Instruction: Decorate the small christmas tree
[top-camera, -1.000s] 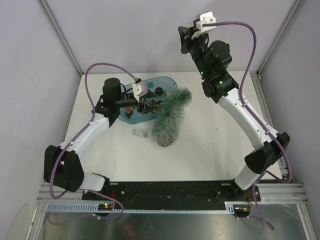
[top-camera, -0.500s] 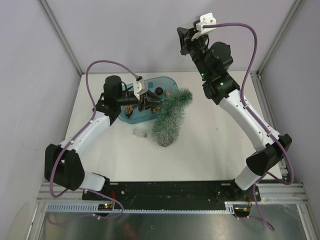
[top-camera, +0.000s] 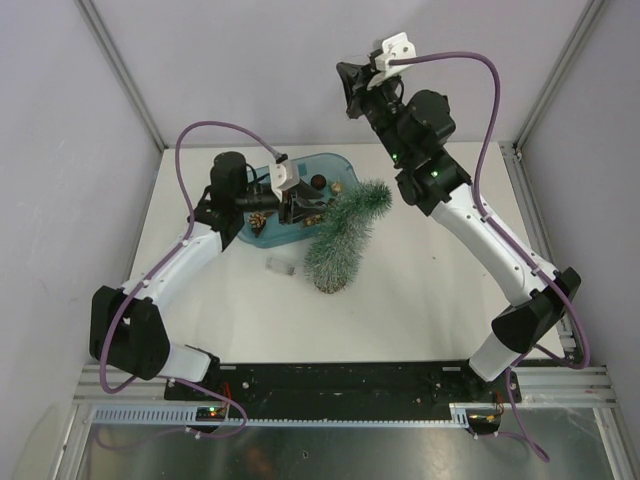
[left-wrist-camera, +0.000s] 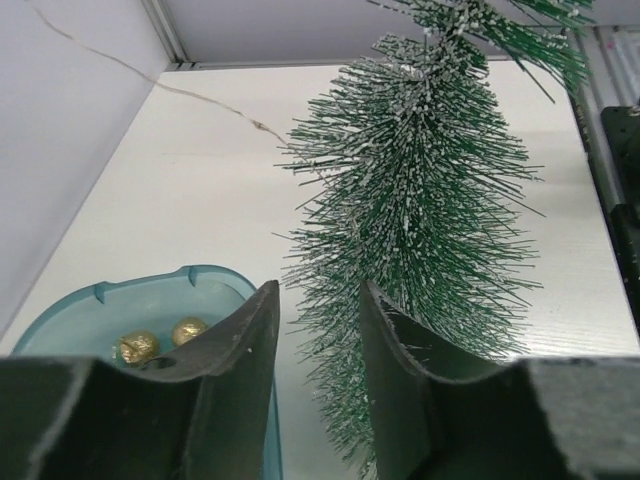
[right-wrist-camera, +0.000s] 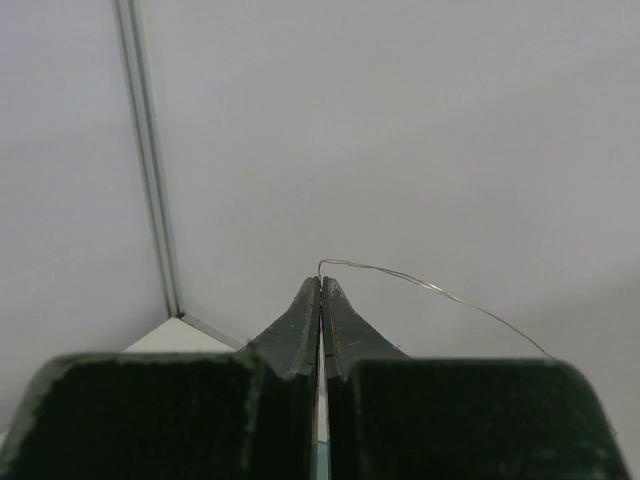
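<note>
While the right gripper (right-wrist-camera: 321, 283) pinches a thin wire (right-wrist-camera: 432, 288) aloft, the small christmas tree (top-camera: 338, 243) stands by the blue tub (top-camera: 332, 166).
Over the tub the left gripper (left-wrist-camera: 318, 292) hovers, fingers apart.

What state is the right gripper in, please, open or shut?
Shut: the right gripper has fingers pressed together, pinching a thin wire.
</note>
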